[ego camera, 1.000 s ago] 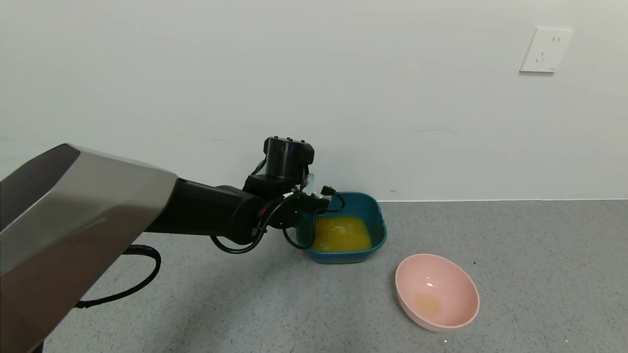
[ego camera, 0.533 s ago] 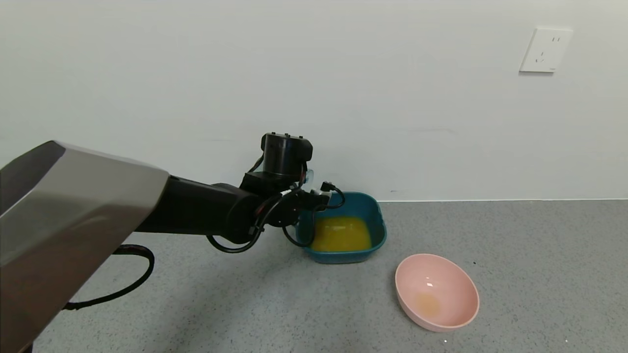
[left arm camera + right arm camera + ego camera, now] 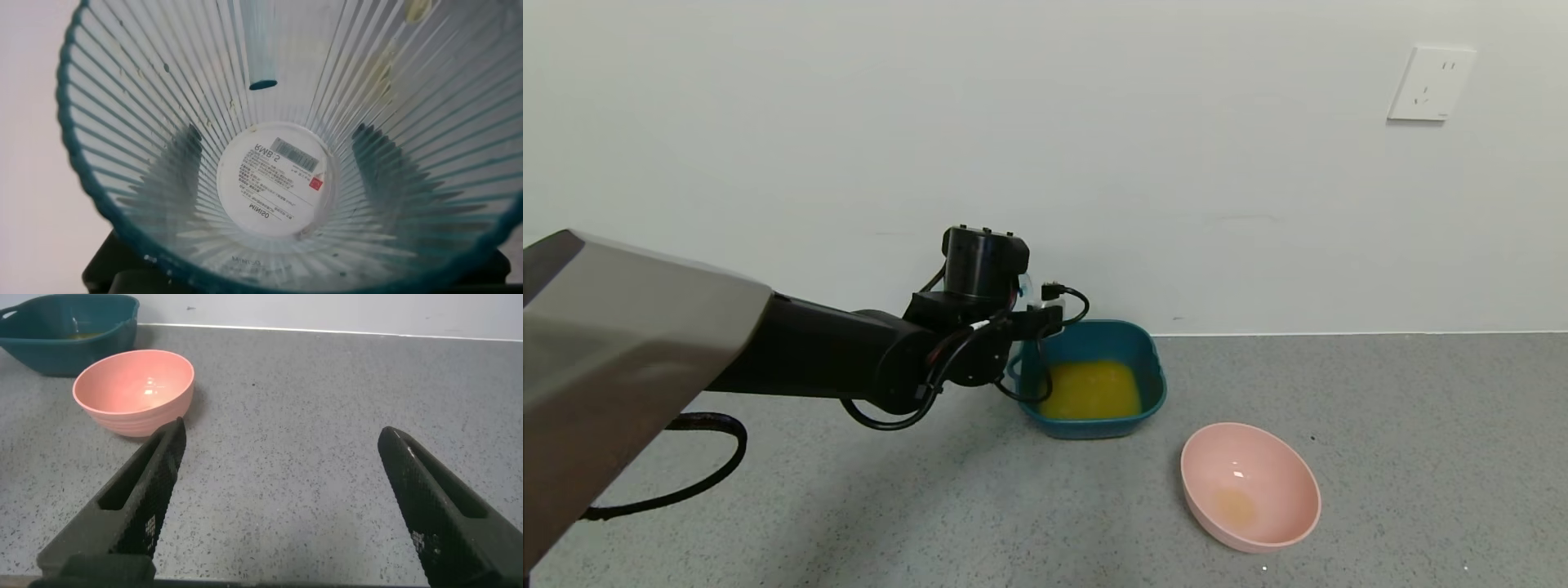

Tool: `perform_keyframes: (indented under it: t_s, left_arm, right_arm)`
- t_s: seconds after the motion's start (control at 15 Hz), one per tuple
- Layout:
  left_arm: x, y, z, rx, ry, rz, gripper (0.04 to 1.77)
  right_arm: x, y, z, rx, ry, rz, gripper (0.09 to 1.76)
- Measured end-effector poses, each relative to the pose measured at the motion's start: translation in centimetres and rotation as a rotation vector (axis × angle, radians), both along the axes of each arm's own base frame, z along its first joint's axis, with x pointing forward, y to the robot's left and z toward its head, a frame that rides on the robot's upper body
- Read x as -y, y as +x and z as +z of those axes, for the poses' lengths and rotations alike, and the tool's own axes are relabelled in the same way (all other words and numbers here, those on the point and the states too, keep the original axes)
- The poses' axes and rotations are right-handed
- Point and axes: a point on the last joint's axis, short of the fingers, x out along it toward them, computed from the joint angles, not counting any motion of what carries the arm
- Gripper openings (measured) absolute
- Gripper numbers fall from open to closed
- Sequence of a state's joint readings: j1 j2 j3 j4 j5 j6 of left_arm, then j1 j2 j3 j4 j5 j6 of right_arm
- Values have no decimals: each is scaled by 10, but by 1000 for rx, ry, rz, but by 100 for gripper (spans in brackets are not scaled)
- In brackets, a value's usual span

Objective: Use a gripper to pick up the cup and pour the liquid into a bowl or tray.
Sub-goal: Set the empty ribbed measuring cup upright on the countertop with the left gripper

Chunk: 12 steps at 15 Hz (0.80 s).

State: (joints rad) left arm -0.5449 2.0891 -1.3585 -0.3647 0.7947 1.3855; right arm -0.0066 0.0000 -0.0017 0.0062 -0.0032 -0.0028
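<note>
Far left in head view you've got the left arm reaching fwd over the grey speckled floor (image 3: 1421, 457), w/ its black left gripper (image 3: 1036, 309) (cylindrical knob on top, looped cables, small white part) at the left rim of the basin, raised above it. It's clamped on the small translucent pale blue-green ribbed plastic cup (image 3: 270, 163); from the head cam only a sliver of the cup shows beside the knob. Left wrist cam looks into the cup: it's empty, white barcode label (image 3: 278, 178) showing through the base, a few pale yellow smears on the ribbed wall, dark finger shadows either side.

Next right: the dark teal rounded-square deep plastic basin (image 3: 1152, 359) sits on the floor against the white wall (image 3: 1045, 122). The opaque orange-yellow liquid (image 3: 1092, 389) pools inside it.

Further right and nearer you, the round pink plastic bowl (image 3: 1282, 490) stands apart from the basin, w/ a faint yellowish patch at its bottom.

Right gripper (image 3: 282, 502) is out of head view; its wrist cam shows the two black fingers spread wide, well above bare floor, pink bowl and basin beyond.

White wall socket (image 3: 1431, 83) top right.
</note>
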Motion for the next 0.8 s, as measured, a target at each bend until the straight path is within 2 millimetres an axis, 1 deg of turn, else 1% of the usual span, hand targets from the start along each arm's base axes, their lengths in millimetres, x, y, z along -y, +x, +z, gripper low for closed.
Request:
perform_keyframes:
  t_s: [0.2,0.47,0.6,0.8]
  left_arm:
    - [-9,-6,-3,29,-187,43,127]
    - [-27,-18,-3,50,-400,92,127]
    - [-35,-24,0,78,-523,127,127]
    - [-44,-36,9,130,-681,169,127]
  right_arm:
    - [0,0,0,0,0,0,171]
    - [0,0,0,0,0,1,171]
    - [0,0,0,0,0,1,171]
    - [0,0,0,0,0,0,171]
